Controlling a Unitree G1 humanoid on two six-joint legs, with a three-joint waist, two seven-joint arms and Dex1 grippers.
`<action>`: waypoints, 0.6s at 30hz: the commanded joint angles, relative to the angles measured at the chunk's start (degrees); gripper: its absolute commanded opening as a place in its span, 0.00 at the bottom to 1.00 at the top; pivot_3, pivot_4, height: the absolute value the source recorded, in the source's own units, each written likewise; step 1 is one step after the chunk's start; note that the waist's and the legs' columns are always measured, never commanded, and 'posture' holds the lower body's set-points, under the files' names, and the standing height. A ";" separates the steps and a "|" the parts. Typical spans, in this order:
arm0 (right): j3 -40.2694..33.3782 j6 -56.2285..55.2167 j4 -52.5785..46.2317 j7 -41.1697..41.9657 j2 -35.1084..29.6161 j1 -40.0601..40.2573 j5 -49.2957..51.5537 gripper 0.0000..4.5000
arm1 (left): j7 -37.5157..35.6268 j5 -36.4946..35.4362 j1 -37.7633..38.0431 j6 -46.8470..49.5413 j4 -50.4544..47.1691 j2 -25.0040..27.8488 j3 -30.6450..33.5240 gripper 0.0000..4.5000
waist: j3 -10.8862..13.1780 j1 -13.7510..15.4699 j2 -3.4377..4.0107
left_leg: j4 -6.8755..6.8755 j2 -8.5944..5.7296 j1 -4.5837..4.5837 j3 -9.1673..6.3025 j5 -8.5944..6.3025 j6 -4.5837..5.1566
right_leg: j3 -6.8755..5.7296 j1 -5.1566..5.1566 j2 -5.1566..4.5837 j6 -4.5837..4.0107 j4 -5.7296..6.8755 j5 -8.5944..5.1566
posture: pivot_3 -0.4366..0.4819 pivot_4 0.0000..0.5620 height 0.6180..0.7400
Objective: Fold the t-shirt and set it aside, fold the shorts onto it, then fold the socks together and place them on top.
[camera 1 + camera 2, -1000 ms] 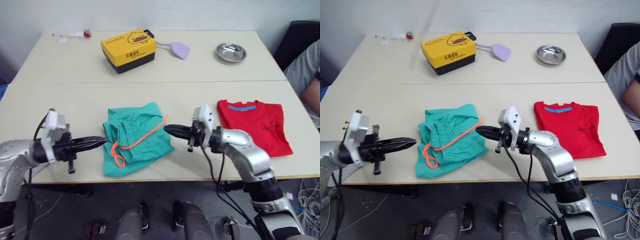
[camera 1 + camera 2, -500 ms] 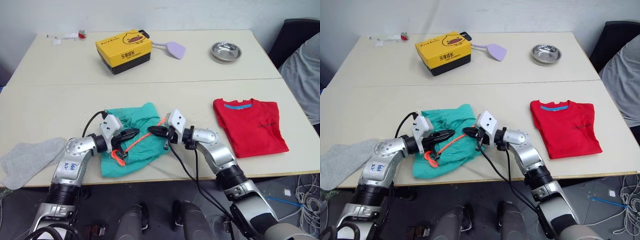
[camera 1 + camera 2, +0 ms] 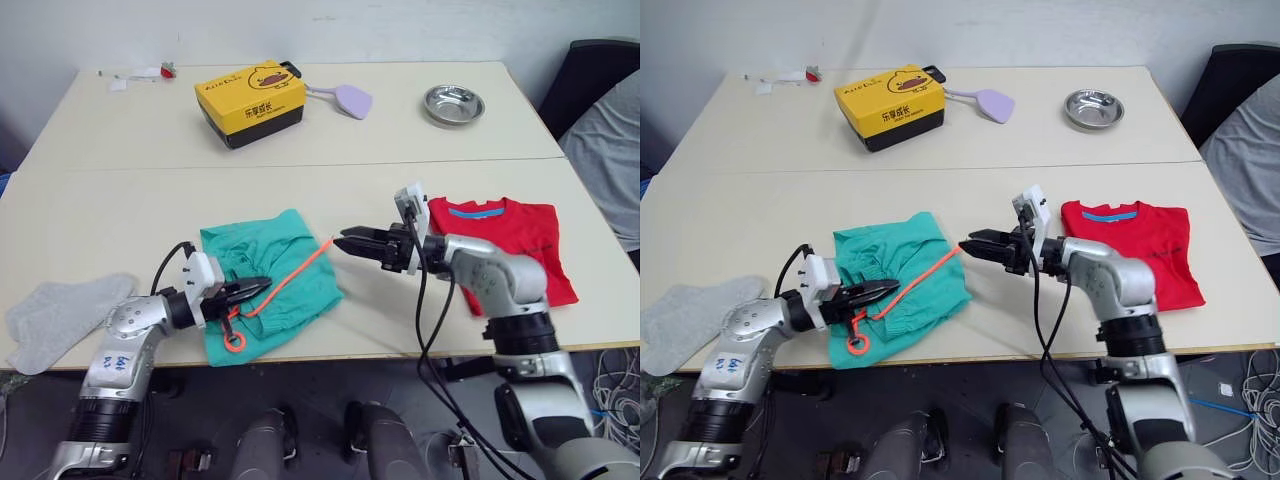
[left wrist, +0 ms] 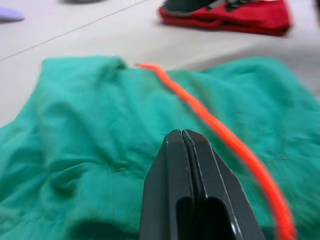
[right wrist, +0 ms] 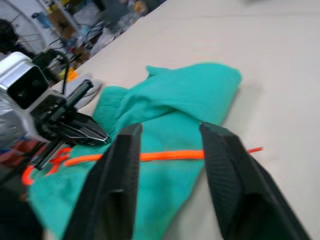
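You see a pale beige worktop [image 3: 120, 200]. On it the shorts [image 3: 270, 285] are teal-green, crossed by a neon orange drawstring [image 3: 290, 280]. The t-shirt [image 3: 520, 245] is bright red with a blue strip inside its collar. The socks [image 3: 60, 320] are light grey. Your left hand [image 3: 258, 287] and right hand [image 3: 350, 240] both have black fingers, each behind a white wrist block. At the far side you have a yellow box [image 3: 252, 100] with a black base and a duck picture, a lilac spatula [image 3: 350, 97], and a shiny silver bowl [image 3: 453, 103].
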 commanded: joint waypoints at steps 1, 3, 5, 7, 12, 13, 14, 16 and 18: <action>1.44 6.13 5.02 -1.01 -0.13 -4.06 -0.34 0.75 | -1.97 -0.97 -1.05 -2.44 1.32 0.88 1.80 0.00 | 0.00 0.14 0.01 | 0.00 0.00 0.00 0.00 -0.13 -0.17 | 0.00 -0.01 -0.01 -0.03 0.00 0.01 | 0.48 0.27 1.00; 2.17 10.28 9.62 0.03 0.51 -6.79 0.24 0.90 | -1.67 -0.98 -1.37 -3.16 1.96 0.44 2.07 0.00 | 0.01 0.25 0.02 | 0.01 -0.02 -0.06 0.01 -0.14 -0.17 | 0.00 -0.06 -0.02 -0.03 0.00 0.01 | 0.48 0.27 1.00; 5.44 11.24 13.29 1.95 0.78 -8.54 -1.49 0.99 | -1.13 -0.86 -1.41 -3.69 1.89 -0.10 2.18 0.00 | 0.01 0.24 0.02 | 0.00 -0.03 -0.11 0.03 -0.03 -0.04 | -0.01 -0.08 -0.02 -0.03 0.00 0.02 | 0.48 0.27 1.00; 8.91 10.01 15.53 3.37 0.99 -9.46 -4.01 0.99 | -0.72 -1.01 -1.08 -3.82 1.45 -0.47 2.34 0.00 | 0.01 0.23 0.02 | 0.00 -0.03 -0.12 0.06 0.08 0.02 | -0.02 -0.08 -0.01 -0.03 -0.02 0.02 | 0.48 0.27 1.00; 9.82 11.97 20.19 4.64 7.32 -13.08 -3.66 0.99 | -0.49 -1.42 0.33 -4.05 0.48 -0.88 2.52 0.00 | -0.02 -0.60 -0.02 | 0.01 -0.02 -0.09 0.16 0.14 -0.08 | 0.00 -0.06 0.03 -0.01 0.01 0.02 | 0.48 0.27 1.00; 9.52 12.35 20.99 4.51 8.60 -13.77 -3.59 0.99 | -0.37 -1.49 0.36 -4.05 0.48 -1.00 2.61 0.00 | -0.02 -0.83 -0.02 | -0.01 -0.01 -0.08 0.16 0.15 -0.11 | 0.00 -0.06 0.05 -0.01 0.05 0.02 | 0.48 0.27 1.00; 9.58 13.10 21.92 4.43 10.07 -14.65 -3.62 0.99 | -0.32 -1.46 0.36 -4.12 0.61 -1.07 2.70 0.00 | -0.02 -0.98 -0.02 | -0.01 0.01 -0.08 0.15 0.17 -0.14 | -0.01 -0.06 0.07 -0.01 0.07 0.02 | 0.48 0.27 1.00; 10.32 13.52 24.06 4.48 12.40 -16.20 -4.55 0.99 | -0.45 -1.13 0.40 -4.46 1.16 -1.12 2.87 0.00 | -0.02 -1.23 -0.02 | -0.02 0.02 -0.09 0.14 0.20 -0.18 | -0.02 -0.08 0.09 -0.01 0.14 0.02 | 0.48 0.27 1.00; 9.19 13.24 27.74 3.50 14.44 -17.85 -5.15 0.99 | -0.47 -0.79 0.55 -4.81 1.64 -1.06 3.00 0.00 | -0.02 -1.23 -0.02 | -0.03 0.03 -0.09 0.14 0.20 -0.18 | -0.02 -0.08 0.10 -0.01 0.15 0.02 | 0.48 0.27 1.00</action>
